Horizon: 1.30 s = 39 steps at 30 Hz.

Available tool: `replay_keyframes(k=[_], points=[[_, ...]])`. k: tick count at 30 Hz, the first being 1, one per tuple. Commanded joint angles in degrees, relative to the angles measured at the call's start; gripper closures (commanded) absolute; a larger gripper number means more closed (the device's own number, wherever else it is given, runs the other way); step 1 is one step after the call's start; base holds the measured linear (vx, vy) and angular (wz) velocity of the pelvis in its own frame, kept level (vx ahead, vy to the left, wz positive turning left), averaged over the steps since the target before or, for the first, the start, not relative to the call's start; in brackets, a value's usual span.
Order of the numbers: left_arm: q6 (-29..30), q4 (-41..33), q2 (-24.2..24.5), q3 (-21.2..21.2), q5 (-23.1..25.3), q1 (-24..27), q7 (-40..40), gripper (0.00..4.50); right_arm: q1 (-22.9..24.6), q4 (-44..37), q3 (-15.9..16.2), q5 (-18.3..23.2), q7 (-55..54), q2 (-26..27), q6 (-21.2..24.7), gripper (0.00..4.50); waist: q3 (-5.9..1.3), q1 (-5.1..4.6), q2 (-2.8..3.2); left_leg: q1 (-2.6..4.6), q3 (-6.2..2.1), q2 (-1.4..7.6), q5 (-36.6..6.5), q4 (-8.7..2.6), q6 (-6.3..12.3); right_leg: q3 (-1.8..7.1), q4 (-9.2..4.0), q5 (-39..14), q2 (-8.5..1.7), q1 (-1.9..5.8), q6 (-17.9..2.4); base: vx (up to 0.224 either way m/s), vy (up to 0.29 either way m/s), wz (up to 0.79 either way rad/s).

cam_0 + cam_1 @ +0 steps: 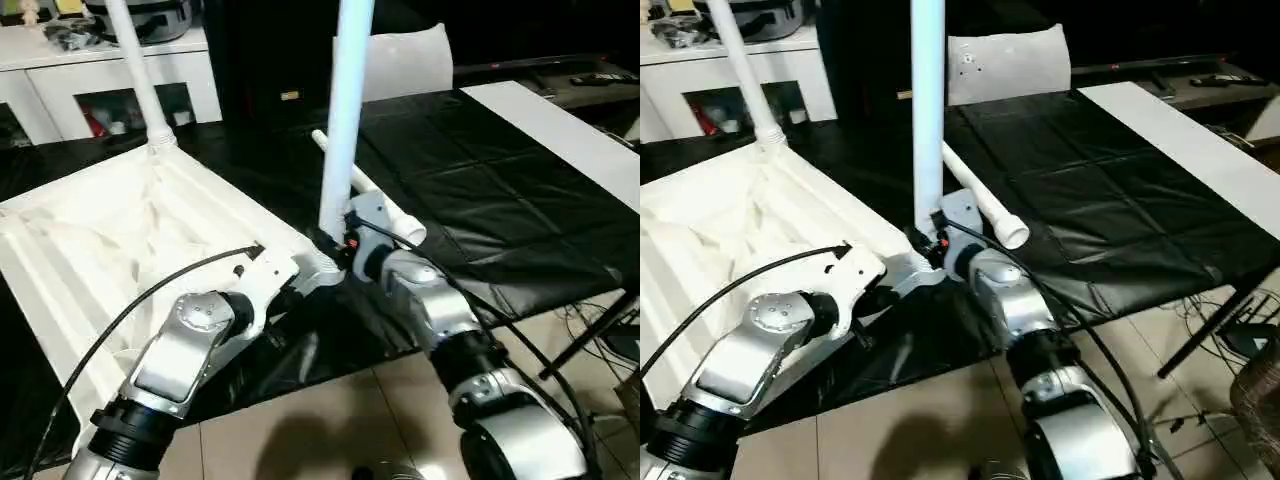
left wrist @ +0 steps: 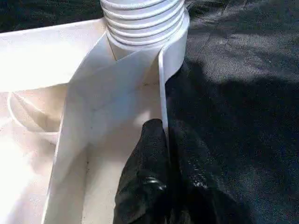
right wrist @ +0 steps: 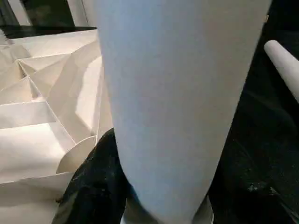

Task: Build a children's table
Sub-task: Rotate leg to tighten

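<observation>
Right jaws (image 1: 335,243) clasp an upright leg (image 1: 345,110) at the tabletop's (image 1: 90,240) near corner socket (image 2: 175,44); left jaws (image 2: 161,140) pinch that corner's rim. Step: seating this leg; next, likely twisting its thread home. The tabletop lies inverted at the counter's (image 1: 500,200) left.

Both silver forearms reach forward and converge toward the middle. The left gripper (image 2: 156,154) has its jaws pinched together, its black fingers (image 2: 145,186) pressed side by side. The right gripper (image 1: 335,240) stands half open, its jaws flanking an upright tube.
</observation>
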Motion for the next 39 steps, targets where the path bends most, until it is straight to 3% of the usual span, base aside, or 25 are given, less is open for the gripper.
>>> replay_keyframes(k=[1, 2, 3, 4, 5, 7, 9, 11, 12, 13, 14, 16, 17, 18, 19, 20, 21, 22, 23, 25, 26, 28, 30, 33, 39], points=[[-2.99, -1.59, -0.23, -0.28, -1.56, -1.75, -1.62, 4.50, 2.33, 6.90, 0.94, -0.35, 1.13, 1.43, 3.88, 1.89, -1.33, 0.17, 0.77, -0.96, -1.31, 3.10, -34.44, -7.13, 0.47, 3.43, -4.59, -33.02, -4.48, 2.92, 2.24, 0.000, 0.000, 0.00], [-3.17, -1.58, -0.15, -0.28, -1.66, -1.73, -1.76, 4.50, 2.25, 6.96, 0.91, -0.31, 1.33, 1.44, 3.88, 1.83, -1.30, 0.41, 0.79, -0.72, -1.25, 3.11, -34.48, -7.36, 0.42, 4.14, -4.57, -32.65, -4.78, 2.59, 1.38, 0.000, 0.000, 0.00], [-3.39, -1.56, -0.06, -0.30, -1.77, -1.71, -1.90, 4.50, 2.17, 7.03, 0.87, -0.23, 1.67, 1.46, 3.91, 1.83, -1.20, 0.42, 0.60, -0.45, -1.01, 2.68, -33.68, -7.03, 0.28, 4.06, -5.23, -33.86, -4.90, 2.16, 1.24, 0.000, 0.000, 0.00], [-3.52, -1.31, 0.16, -0.17, -1.96, -1.76, -1.82, 4.50, 2.00, 7.05, 1.42, -1.19, 1.65, 1.24, 2.66, 1.60, -1.36, 0.49, 0.34, 0.28, -0.42, 1.54, -29.75, -5.86, 0.21, 3.66, -6.69, -37.23, -5.33, 1.40, 1.35, 0.000, 0.000, 0.00], [-3.82, -1.15, 0.43, -0.18, -2.00, -1.77, -1.92, 4.50, 1.94, 7.08, 1.73, -1.45, 2.33, 1.18, 2.16, 1.60, -1.38, 0.63, -0.18, 0.04, 0.00, 0.83, -25.00, -5.15, 0.69, 3.00, -7.61, -39.59, -5.53, 1.46, 2.22, 0.000, 0.000, 0.00], [-4.42, -0.71, 0.75, 0.28, -2.32, -2.08, -2.14, 4.50, 2.02, 6.94, 2.57, -2.22, 3.31, 0.64, 1.49, 1.42, -1.54, 1.01, 0.21, -0.58, 0.05, 1.01, -20.98, -5.12, 1.28, 2.87, -7.67, -38.46, -5.52, 2.09, 2.83, 0.000, 0.000, 0.00], [-4.93, -0.28, 1.12, 0.49, -2.34, -2.35, -2.37, 4.50, 2.30, 6.35, 1.87, -1.42, 3.84, 0.45, 1.95, 1.12, -1.80, 1.61, 0.39, -0.78, -0.05, 1.78, -18.75, -5.71, 1.35, 3.66, -6.71, -32.14, -5.28, 2.19, 0.77, 0.000, 0.000, 0.00], [-5.81, 0.48, 1.47, 0.86, -2.55, -2.66, -2.67, 4.50, 3.51, 4.41, 2.03, -1.23, 4.91, -0.48, 2.04, 1.03, -1.85, 2.10, 0.20, -0.82, 0.33, 1.75, -16.10, -5.76, 1.57, 4.19, -6.35, -29.17, -5.20, 2.06, -1.41, 0.000, 0.000, 0.00], [-6.41, 1.09, 1.81, 0.97, -2.51, -2.86, -2.91, 4.50, 4.53, 2.90, 2.23, -1.18, 6.09, -1.21, 1.90, 0.94, -1.95, 2.36, 0.62, -0.87, 0.39, 1.80, -14.84, -5.80, 1.59, 4.42, -6.08, -27.88, -5.16, 2.15, -2.16, 0.000, 0.000, 0.00], [-7.24, 1.97, 2.20, 1.11, -2.63, -3.19, -3.42, 4.50, 5.79, 1.07, 2.51, -1.34, 7.28, -2.26, 1.70, 0.94, -2.08, 2.84, 0.40, -1.32, 0.58, 1.95, -11.90, -5.88, 1.92, 4.85, -5.57, -25.22, -5.09, 2.42, -2.85, 0.000, 0.000, 0.00], [-7.26, 1.99, 2.20, 1.12, -2.64, -3.19, -3.43, 4.50, 5.81, 1.04, 2.52, -1.35, 7.30, -2.28, 1.70, 0.86, -2.30, 3.33, 0.26, -1.13, 0.80, 2.17, -10.32, -6.06, 2.37, 5.25, -5.12, -23.39, -4.93, 2.27, -3.89, 0.000, 0.000, 0.00], [-8.15, 2.81, 2.61, 1.01, -2.71, -3.56, -3.97, 4.50, 7.14, -1.20, 2.66, -0.98, 8.94, -3.29, 2.07, 0.61, -2.11, 3.53, 0.15, -1.35, 1.09, 2.04, -12.13, -6.25, 2.57, 5.44, -4.96, -24.74, -4.68, 2.08, -4.79, 0.000, 0.000, 0.00], [-9.06, 3.57, 3.04, 0.81, -2.74, -3.88, -4.59, 4.50, 8.30, -3.09, 2.64, -0.64, 10.30, -4.09, 2.47, 0.56, -2.35, 3.85, 0.87, -0.95, 1.15, 2.18, -13.46, -6.27, 2.30, 5.56, -4.91, -25.09, -4.65, 1.94, -4.76, 0.000, 0.000, 0.00], [-10.24, 4.68, 3.56, 0.65, -2.78, -4.33, -5.42, 4.50, 10.20, -6.16, 2.82, -0.16, 12.30, -5.55, 2.54, 0.56, -2.47, 3.83, 0.63, -1.13, 1.22, 2.15, -12.89, -6.26, 2.51, 5.65, -4.98, -23.84, -4.52, 2.03, -4.86, 0.052, 0.002, -0.01], [-10.78, 5.18, 3.80, 0.59, -2.80, -4.54, -5.79, 4.50, 11.07, -7.56, 2.92, 0.05, 13.20, -6.22, 2.53, 0.42, -2.72, 4.44, 0.51, -1.32, 1.26, 2.36, -10.43, -6.32, 2.83, 5.87, -4.49, -20.10, -4.36, 2.32, -5.23, 0.062, -0.004, 0.04], [-11.76, 6.13, 4.19, 0.43, -2.99, -4.92, -6.66, 4.50, 12.28, -9.43, 3.04, 0.09, 14.26, -7.37, 1.65, 0.27, -2.92, 4.74, 0.37, -1.03, 1.56, 2.60, -8.28, -6.27, 3.26, 6.11, -4.09, -16.58, -4.21, 2.03, -6.54, 0.062, -0.004, 0.04], [-12.60, 6.95, 4.50, 0.29, -3.21, -5.25, -7.48, 4.50, 13.17, -10.76, 3.14, 0.00, 14.95, -8.32, 0.53, 0.17, -2.98, 4.98, 0.88, -0.80, 1.73, 2.53, -7.79, -6.16, 3.41, 6.14, -4.00, -15.85, -4.06, 1.96, -6.89, 0.069, -0.002, 0.07], [-14.60, 8.35, 5.07, -0.07, -3.33, -5.66, -8.80, 4.50, 14.38, -12.97, 2.84, 0.26, 15.74, -9.54, 0.05, 0.13, -3.27, 5.13, 0.55, -1.21, 1.95, 2.47, -5.33, -5.95, 3.74, 6.24, -3.48, -12.70, -3.99, 2.33, -7.78, 0.072, 0.005, -0.01], [-15.80, 9.14, 5.39, -0.28, -3.35, -5.88, -9.52, 4.50, 15.05, -14.26, 2.62, 0.48, 16.15, -10.16, 0.05, 0.07, -3.97, 5.55, 0.52, -1.48, 2.01, 2.51, -0.58, -5.59, 4.56, 6.45, -2.29, -6.69, -4.06, 2.79, -9.10, 0.072, 0.005, -0.01], [-19.02, 11.05, 6.36, -1.00, -3.72, -6.31, -12.46, 4.50, 16.97, -18.94, 2.15, 2.06, 18.91, -12.56, 1.98, 0.03, -4.01, 5.81, 0.13, -1.82, 2.16, 1.95, 5.44, -4.99, 6.96, 6.60, -1.74, -0.69, -3.67, 2.95, -10.00, 0.028, 0.002, -0.03], [-20.07, 11.54, 6.62, -1.22, -3.89, -6.41, -13.47, 4.50, 17.47, -20.27, 2.06, 2.56, 19.84, -13.32, 2.68, 0.03, -4.38, 6.03, -0.02, -1.88, 2.34, 1.99, 7.71, -4.65, 8.16, 6.89, -0.94, 2.05, -3.83, 3.00, -10.94, 0.000, 0.000, 0.00], [-23.41, 13.73, 7.29, -2.20, -4.02, -6.94, -16.30, 4.50, 18.26, -22.60, 1.20, 3.69, 21.81, -15.02, 3.04, 0.03, -4.09, 6.33, 0.07, -1.89, 2.76, 1.86, 6.93, -4.63, 9.34, 6.94, -1.29, -0.07, -3.80, 2.89, -10.88, 0.000, 0.000, 0.00], [-26.32, 15.43, 8.22, -3.43, -3.73, -7.32, -18.93, 4.50, 18.76, -24.12, 0.91, 4.54, 24.03, -16.58, 2.82, 0.03, -3.93, 6.76, -0.18, -1.43, 3.27, 2.03, 2.85, -4.86, 8.43, 7.06, -2.08, -6.90, -3.90, 2.64, -9.70, 0.000, 0.000, 0.00], [-30.89, 18.36, 9.38, -4.70, -4.06, -8.16, -23.41, 4.50, 19.16, -25.96, 1.20, 5.45, 28.51, -19.83, 1.93, 0.03, -3.74, 7.47, -0.34, -1.23, 3.41, 2.12, 0.18, -5.12, 7.05, 7.08, -2.69, -12.69, -3.88, 2.47, -7.39, 0.000, 0.000, 0.00], [-36.64, 21.05, 11.53, -7.13, -3.88, -9.47, -30.57, 4.50, 18.66, -27.40, 3.40, 5.08, 34.84, -24.07, 0.79, 0.03, -4.05, 8.77, -0.36, -0.89, 3.53, 2.40, 2.38, -4.93, 6.81, 7.24, -2.00, -9.58, -3.73, 2.13, -8.38, 0.000, 0.000, 0.00]])
